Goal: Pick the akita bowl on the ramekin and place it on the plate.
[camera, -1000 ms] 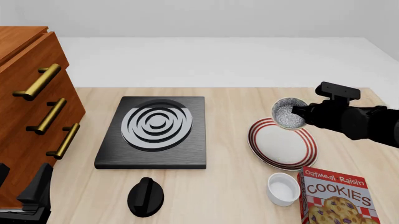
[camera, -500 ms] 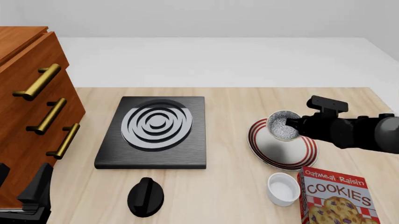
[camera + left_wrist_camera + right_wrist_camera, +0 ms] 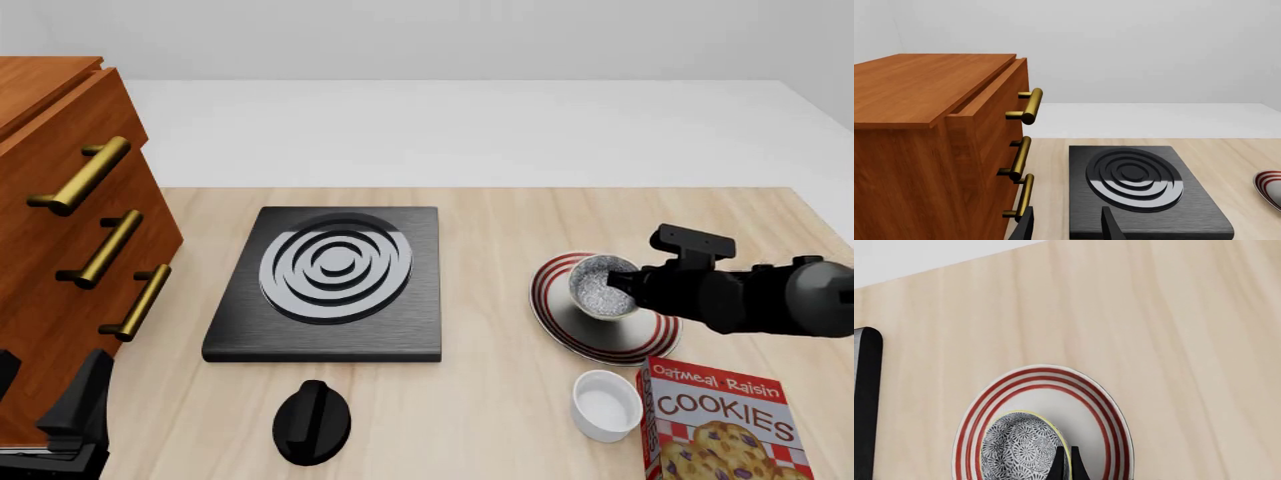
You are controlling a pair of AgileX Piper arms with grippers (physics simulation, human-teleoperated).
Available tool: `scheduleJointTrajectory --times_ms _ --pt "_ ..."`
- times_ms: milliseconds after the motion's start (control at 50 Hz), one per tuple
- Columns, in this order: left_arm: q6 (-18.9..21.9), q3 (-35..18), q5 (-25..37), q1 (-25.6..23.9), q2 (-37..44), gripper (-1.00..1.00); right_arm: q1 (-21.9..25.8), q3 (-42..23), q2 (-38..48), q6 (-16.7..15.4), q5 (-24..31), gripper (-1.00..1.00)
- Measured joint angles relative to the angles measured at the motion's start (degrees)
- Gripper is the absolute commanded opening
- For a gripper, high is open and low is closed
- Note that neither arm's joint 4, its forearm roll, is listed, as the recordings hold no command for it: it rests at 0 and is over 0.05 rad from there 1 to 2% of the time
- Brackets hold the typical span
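Note:
The akita bowl (image 3: 601, 284), speckled grey inside with a pale rim, hangs tilted low over the plate (image 3: 550, 315). My right gripper (image 3: 630, 287) is shut on the bowl's rim from the right. In the right wrist view the bowl (image 3: 1019, 447) lies inside the plate's red rings (image 3: 1047, 381), and the closed fingertips (image 3: 1066, 466) pinch its edge. I cannot tell whether the bowl touches the plate. The plain white ramekin (image 3: 605, 402) stands empty in front of the plate. My left gripper (image 3: 54, 412) rests open at the near left, away from all of these.
A black stove (image 3: 334, 280) with white rings lies mid-table, with a black knob (image 3: 311, 420) in front of it. A wooden drawer cabinet (image 3: 67, 250) fills the left side. A cookies box (image 3: 723, 420) stands beside the ramekin. The left gripper (image 3: 1066, 230) faces the stove (image 3: 1134, 187).
My right gripper has carried the bowl down and slightly left, from above the plate's far edge to low over its middle. The left arm has not moved.

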Motion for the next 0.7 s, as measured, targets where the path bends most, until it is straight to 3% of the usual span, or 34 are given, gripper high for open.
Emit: scheduleJointTrajectory --times_ms 520,540,700 --pt "0.0 0.0 0.0 0.0 0.0 1.0 -0.6 0.9 1.2 0.4 -2.5 -1.0" --pt "0.0 0.0 -0.1 0.0 0.1 1.0 -0.6 0.9 1.1 0.4 -2.6 1.0" --pt "0.0 0.0 -0.1 0.0 0.1 1.0 0.0 1.4 1.4 2.1 -3.1 1.0"
